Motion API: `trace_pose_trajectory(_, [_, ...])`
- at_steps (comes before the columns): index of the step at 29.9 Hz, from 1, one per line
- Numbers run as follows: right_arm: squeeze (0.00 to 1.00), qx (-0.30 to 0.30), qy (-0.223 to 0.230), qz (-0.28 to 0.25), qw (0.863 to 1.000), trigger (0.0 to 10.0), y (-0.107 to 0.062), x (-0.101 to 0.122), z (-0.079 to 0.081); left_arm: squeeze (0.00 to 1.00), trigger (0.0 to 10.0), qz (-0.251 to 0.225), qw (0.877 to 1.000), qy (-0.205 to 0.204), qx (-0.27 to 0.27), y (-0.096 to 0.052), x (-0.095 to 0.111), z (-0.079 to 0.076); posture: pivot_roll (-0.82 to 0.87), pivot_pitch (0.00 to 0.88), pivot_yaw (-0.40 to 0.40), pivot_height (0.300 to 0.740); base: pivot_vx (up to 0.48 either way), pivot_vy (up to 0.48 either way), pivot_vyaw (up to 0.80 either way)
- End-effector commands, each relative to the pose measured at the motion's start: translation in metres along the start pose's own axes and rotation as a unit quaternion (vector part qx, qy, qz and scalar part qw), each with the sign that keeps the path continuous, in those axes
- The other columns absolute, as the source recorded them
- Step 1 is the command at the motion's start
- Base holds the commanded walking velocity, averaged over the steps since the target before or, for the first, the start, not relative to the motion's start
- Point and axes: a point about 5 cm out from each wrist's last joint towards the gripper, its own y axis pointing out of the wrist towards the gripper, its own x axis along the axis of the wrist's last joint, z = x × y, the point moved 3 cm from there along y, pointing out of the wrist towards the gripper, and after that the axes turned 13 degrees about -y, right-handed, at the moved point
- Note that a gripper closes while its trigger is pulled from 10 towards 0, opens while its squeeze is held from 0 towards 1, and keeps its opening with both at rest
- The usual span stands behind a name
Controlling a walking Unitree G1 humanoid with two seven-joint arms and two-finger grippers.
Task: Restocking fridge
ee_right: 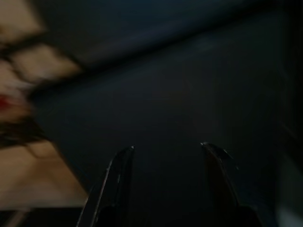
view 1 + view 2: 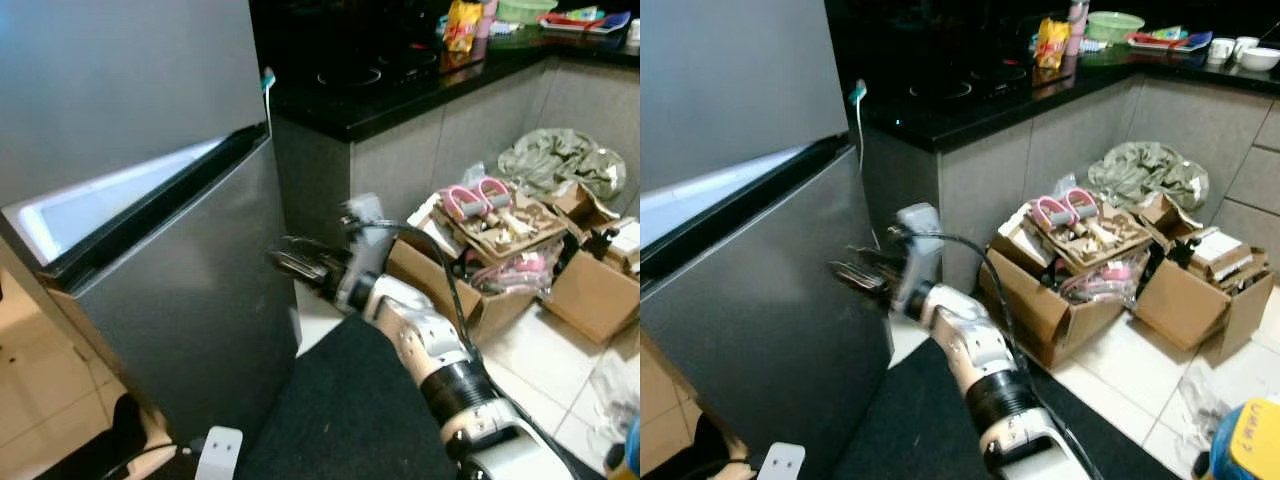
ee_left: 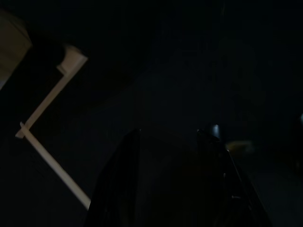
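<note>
The fridge (image 2: 170, 300) stands ajar; the right gripper (image 2: 290, 265) — fingers parted, grasping nothing — reaches at its lower door's edge. Restocking looks under way — door open.

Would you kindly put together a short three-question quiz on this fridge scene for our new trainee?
1. True or false: the right gripper reaches toward the side edge of the fridge's lower door.
2. What lies right of the fridge on the floor: A) cardboard boxes B) a chair C) a bucket?
3. Fill in: the right gripper's fingers are ____.

Key: 1 true; 2 A; 3 open.
</note>
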Motion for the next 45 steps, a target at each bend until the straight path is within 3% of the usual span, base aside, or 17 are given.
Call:
trace_pose_trajectory(1, [0.0,-0.04,-0.021,0.037,0.998,10.0,-0.007,-0.015,-0.006,0.0,10.0,0.003,1.0,0.007,0.009,0.0,0.0,0.007,-0.09,0.035,0.039,0.726,0.0,0.0,0.0])
trace_pose_trajectory(2, [0.0,-0.04,-0.021,0.037,0.998,10.0,-0.007,-0.015,-0.006,0.0,10.0,0.003,1.0,0.007,0.009,0.0,0.0,0.007,-0.09,0.035,0.039,0.726,0.0,0.0,0.0])
trace_pose_trajectory(4, [0.0,-0.114,-0.026,0.113,0.987,10.0,-0.041,-0.055,-0.034,0.0,10.0,0.002,1.0,0.005,0.006,-0.001,0.001,0.007,-0.09,0.033,0.045,0.726,0.0,0.0,0.0])
trace_pose_trajectory(5, [0.0,-0.114,-0.026,0.113,0.987,10.0,-0.041,-0.055,-0.034,0.0,10.0,0.002,1.0,0.005,0.006,-0.001,0.001,0.007,-0.09,0.033,0.045,0.726,0.0,0.0,0.0])
trace_pose_trajectory(7, [0.0,-0.178,-0.038,0.167,0.969,10.0,-0.072,-0.093,-0.055,0.0,10.0,0.001,1.0,0.006,0.003,0.0,0.002,0.006,-0.09,0.033,0.047,0.726,0.0,0.0,0.0])
trace_pose_trajectory(9, [0.0,-0.22,-0.056,0.228,0.947,10.0,-0.104,-0.134,-0.066,0.0,10.0,0.003,1.0,0.009,0.0,0.001,0.003,0.005,-0.09,0.033,0.047,0.726,0.0,0.0,0.0])
trace_pose_trajectory(10, [0.0,-0.22,-0.056,0.228,0.947,10.0,-0.104,-0.134,-0.066,0.0,10.0,0.003,1.0,0.009,0.0,0.001,0.003,0.005,-0.09,0.033,0.047,0.726,0.0,0.0,0.0])
trace_pose_trajectory(11, [0.0,-0.24,-0.056,0.264,0.932,10.0,-0.125,-0.157,-0.068,0.0,10.0,0.003,1.0,0.01,-0.003,0.001,0.004,0.003,-0.09,0.033,0.047,0.726,0.0,0.0,0.0])
trace_pose_trajectory(12, [0.0,-0.276,-0.049,0.351,0.894,10.0,-0.178,-0.206,-0.062,0.0,10.0,0.002,1.0,0.014,-0.009,0.002,0.008,0.001,-0.09,0.03,0.057,0.726,0.0,0.0,0.0])
trace_pose_trajectory(13, [0.0,-0.284,-0.046,0.375,0.881,10.0,-0.195,-0.219,-0.058,0.0,10.0,0.001,1.0,0.015,-0.011,0.002,0.009,0.0,-0.09,0.03,0.057,0.726,0.0,0.0,0.0])
trace_pose_trajectory(14, [0.0,-0.284,-0.046,0.375,0.881,10.0,-0.195,-0.219,-0.058,0.0,10.0,0.001,1.0,0.015,-0.011,0.002,0.009,0.0,-0.09,0.03,0.057,0.726,0.0,0.0,0.0])
trace_pose_trajectory(17, [0.0,-0.311,-0.002,0.433,0.846,10.0,-0.239,-0.253,-0.04,0.0,10.0,-0.004,1.0,0.022,-0.016,0.004,0.014,-0.004,-0.08,0.023,0.061,0.726,0.0,0.0,0.0])
trace_pose_trajectory(20, [0.0,-0.337,0.031,0.454,0.824,10.0,-0.267,-0.27,-0.025,0.0,10.0,-0.008,1.0,0.018,-0.018,0.005,0.018,-0.006,-0.08,0.023,0.065,0.726,0.0,0.0,0.0])
trace_pose_trajectory(25, [0.0,-0.349,0.03,0.447,0.823,10.0,-0.274,-0.276,-0.017,0.0,10.0,-0.012,0.999,0.03,-0.03,0.006,0.022,-0.013,-0.1,0.022,0.087,0.726,0.0,0.0,0.0])
trace_pose_trajectory(33, [0.0,-0.371,0.008,0.418,0.829,10.0,-0.27,-0.272,-0.019,0.0,10.0,-0.036,0.997,0.03,-0.054,0.007,0.035,-0.028,-0.1,0.016,0.09,0.726,0.0,0.0,0.0])
trace_pose_trajectory(39, [0.0,-0.367,-0.001,0.411,0.834,10.0,-0.266,-0.269,-0.022,0.0,10.0,-0.047,0.996,0.033,-0.063,0.007,0.041,-0.03,-0.1,0.009,0.084,0.726,0.0,0.0,0.0])
trace_pose_trajectory(45, [0.0,-0.35,-0.013,0.416,0.839,10.0,-0.261,-0.267,-0.024,0.0,10.0,-0.067,0.995,0.026,-0.069,0.007,0.048,-0.035,-0.1,0.002,0.073,0.726,0.0,0.0,0.73])
